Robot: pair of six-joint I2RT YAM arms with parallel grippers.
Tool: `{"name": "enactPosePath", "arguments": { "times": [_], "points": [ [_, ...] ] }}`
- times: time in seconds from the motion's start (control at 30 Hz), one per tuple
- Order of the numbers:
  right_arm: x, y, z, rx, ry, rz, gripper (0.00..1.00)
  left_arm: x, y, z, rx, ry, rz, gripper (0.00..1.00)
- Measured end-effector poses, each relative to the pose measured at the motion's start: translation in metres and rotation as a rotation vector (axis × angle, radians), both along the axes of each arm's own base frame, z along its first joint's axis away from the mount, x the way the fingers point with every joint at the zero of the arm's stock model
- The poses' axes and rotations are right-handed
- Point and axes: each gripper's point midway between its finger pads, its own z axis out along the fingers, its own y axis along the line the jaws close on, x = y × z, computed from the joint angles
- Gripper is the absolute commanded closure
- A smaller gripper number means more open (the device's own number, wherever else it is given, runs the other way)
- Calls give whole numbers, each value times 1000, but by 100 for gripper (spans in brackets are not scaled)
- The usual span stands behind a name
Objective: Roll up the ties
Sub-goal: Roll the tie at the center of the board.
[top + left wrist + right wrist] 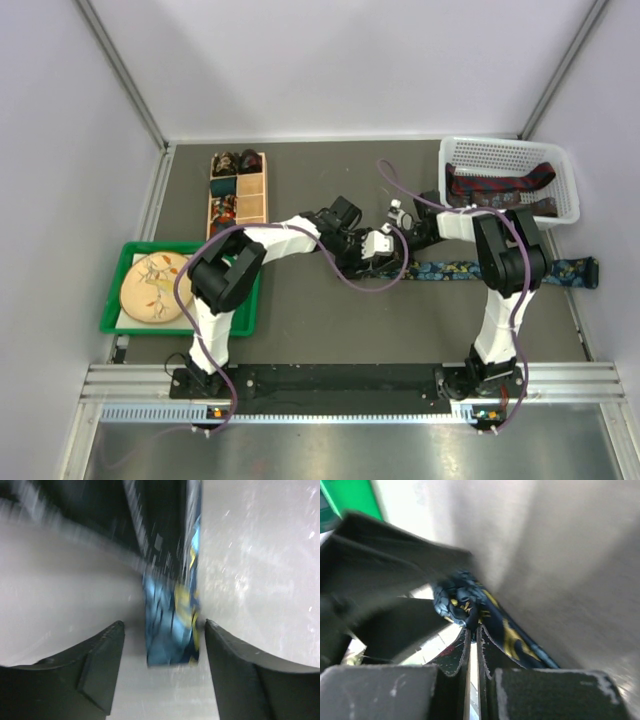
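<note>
A dark blue floral tie (462, 270) lies flat across the mat to the right edge. My left gripper (377, 246) is open at the tie's left end. In the left wrist view the tie's end (172, 630) lies between the open fingers (102, 662), not held. My right gripper (401, 222) meets the left one there. In the right wrist view it (474, 628) is shut, pinching a bunched fold of the blue tie (462, 600). Dark red and navy ties (498, 186) lie in a white basket (566, 180). Small coiled ties (224, 163) sit in a wooden box.
The wooden compartment box (252, 188) stands at the back left. A green tray (112, 305) with a patterned plate (155, 285) sits at the left edge. Purple cables loop over both arms. Walls enclose the mat on three sides.
</note>
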Motion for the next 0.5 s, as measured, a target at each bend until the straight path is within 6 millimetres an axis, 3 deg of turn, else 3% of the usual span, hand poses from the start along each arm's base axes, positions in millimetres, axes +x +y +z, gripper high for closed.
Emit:
{"name": "enactPosePath", "arguments": {
  "times": [0.27, 0.5],
  "points": [
    [-1, -13, -10, -71, 20, -23, 100, 9, 37, 3, -29, 26, 113, 22],
    [-2, -16, -11, -92, 20, -15, 100, 3, 25, 7, -68, 24, 79, 23]
  ]
}}
